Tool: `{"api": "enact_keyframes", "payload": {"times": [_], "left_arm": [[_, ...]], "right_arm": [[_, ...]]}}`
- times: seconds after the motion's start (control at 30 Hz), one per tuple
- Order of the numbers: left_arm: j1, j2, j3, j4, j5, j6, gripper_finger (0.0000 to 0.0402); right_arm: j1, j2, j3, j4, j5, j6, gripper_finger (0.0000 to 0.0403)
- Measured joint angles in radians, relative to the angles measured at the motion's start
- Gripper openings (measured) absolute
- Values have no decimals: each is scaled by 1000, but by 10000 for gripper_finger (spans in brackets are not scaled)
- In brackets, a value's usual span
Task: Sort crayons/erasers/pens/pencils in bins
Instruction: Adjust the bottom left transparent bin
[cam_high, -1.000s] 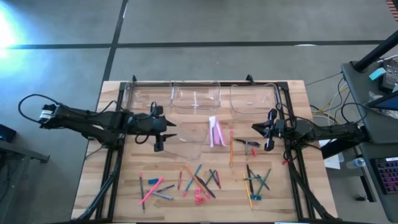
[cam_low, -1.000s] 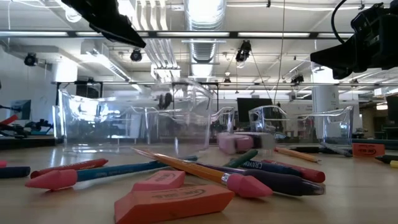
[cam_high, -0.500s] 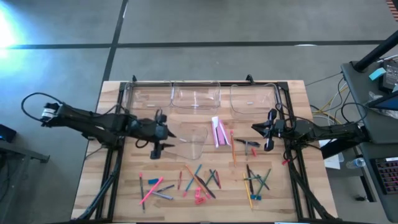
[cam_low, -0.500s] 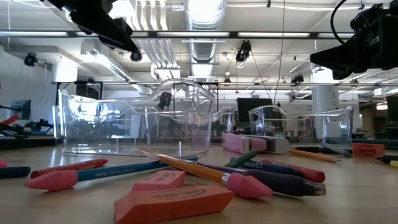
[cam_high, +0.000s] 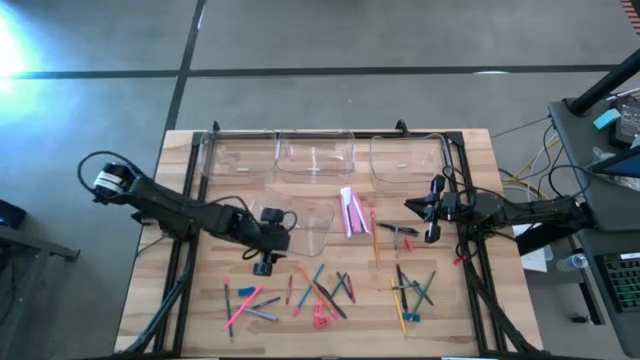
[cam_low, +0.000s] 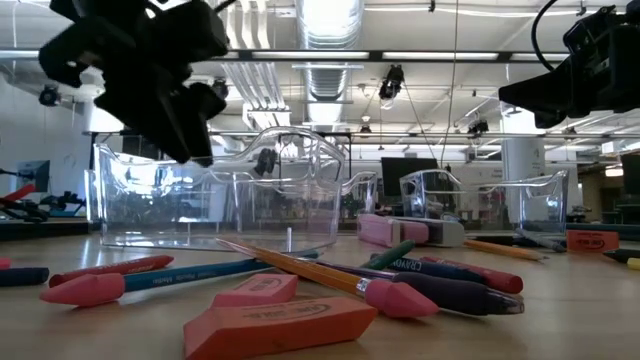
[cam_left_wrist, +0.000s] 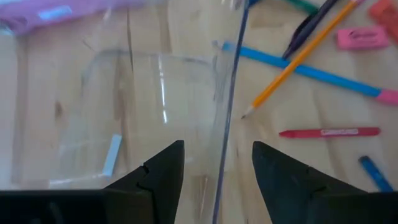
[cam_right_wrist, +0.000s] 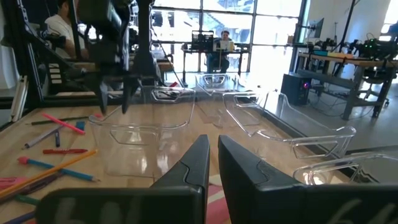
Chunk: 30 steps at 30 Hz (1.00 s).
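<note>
A clear bin (cam_high: 308, 230) stands on its base in the middle of the table, seen also in the low view (cam_low: 270, 190). My left gripper (cam_high: 283, 243) slants down at its near left corner, open; in the left wrist view its fingers (cam_left_wrist: 163, 168) stand on either side of the bin's near wall (cam_left_wrist: 227, 124), and I see no touch. Three more bins (cam_high: 315, 156) line the far edge. A pink and white object lies right of the middle bin. Crayons, pens and pencils (cam_high: 320, 290) lie scattered near the front edge. My right gripper (cam_high: 410, 205) waits shut at the right, holding nothing.
Two erasers (cam_low: 270, 315) and a pencil (cam_low: 300, 265) lie close before the low camera. An orange pencil (cam_high: 372, 240) lies right of the erasers, with more pens (cam_high: 412, 290) at the near right. Black frame rails (cam_high: 180, 250) run along both table sides.
My left gripper has come down and toward the table's near edge, tipping its fingers downward beside the middle bin. The bin, blurred in the low view a second ago, now stands still on the table.
</note>
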Motion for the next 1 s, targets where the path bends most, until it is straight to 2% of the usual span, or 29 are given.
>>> {"api": "enact_keyframes", "payload": {"times": [0.13, 0.23, 0.33, 0.47, 0.5, 0.7, 1.0], "left_arm": [[2, 48, -2, -40, -7, -14, 180], [7, 70, 3, -107, -43, -83, 159], [20, 74, 0, -159, -57, -163, 112], [32, 59, -6, -220, -57, -256, 23], [33, 54, -6, -234, -63, -278, 12], [33, 4, -6, -304, -75, -357, 1], [32, -111, -43, -504, -74, -340, 0]], "right_arm": [[0, 0, 0, 0, 0, 0, 27], [0, 0, 0, 0, 0, 0, 27], [0, 0, 0, 0, 0, 0, 27], [0, 0, 0, 0, 0, 0, 27], [0, 0, 0, 0, 0, 0, 27], [0, 0, 0, 0, 0, 0, 27], [0, 0, 0, 0, 0, 0, 27]]}}
